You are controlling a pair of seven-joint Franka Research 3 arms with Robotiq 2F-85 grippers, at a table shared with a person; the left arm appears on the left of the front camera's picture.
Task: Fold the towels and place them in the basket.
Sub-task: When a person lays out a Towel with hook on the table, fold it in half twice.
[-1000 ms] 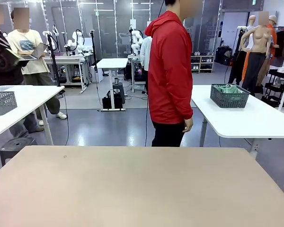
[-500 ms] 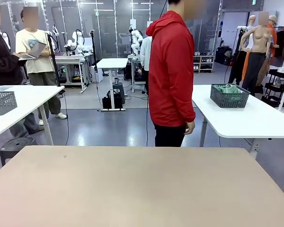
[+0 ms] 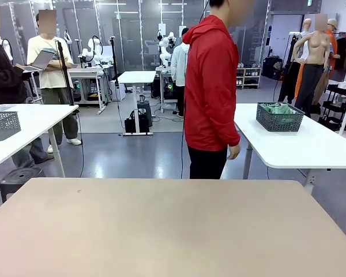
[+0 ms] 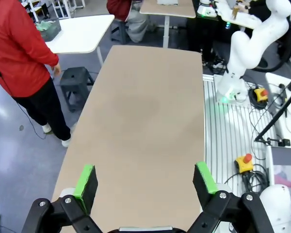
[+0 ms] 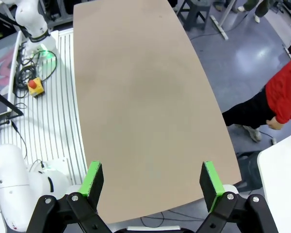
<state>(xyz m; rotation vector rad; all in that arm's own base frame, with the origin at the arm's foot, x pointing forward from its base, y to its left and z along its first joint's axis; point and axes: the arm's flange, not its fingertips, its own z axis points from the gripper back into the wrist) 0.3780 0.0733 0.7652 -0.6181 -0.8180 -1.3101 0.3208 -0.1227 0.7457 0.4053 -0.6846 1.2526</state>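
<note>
Wrist views: we hold left hand [image 4: 144, 178] and right hand [image 5: 152, 177] open, empty, over the bench [image 4: 150, 107], presumably awaiting the distant basket [image 3: 279, 122].

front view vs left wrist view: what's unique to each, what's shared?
Front view: another grey mesh basket on the left white table, a person holding a laptop. Left wrist view: the open left gripper with green pads, the white right arm, a red stop button. Both: the beige table, the person in the red jacket, the dark grey wire-mesh basket holding green cloth.
</note>
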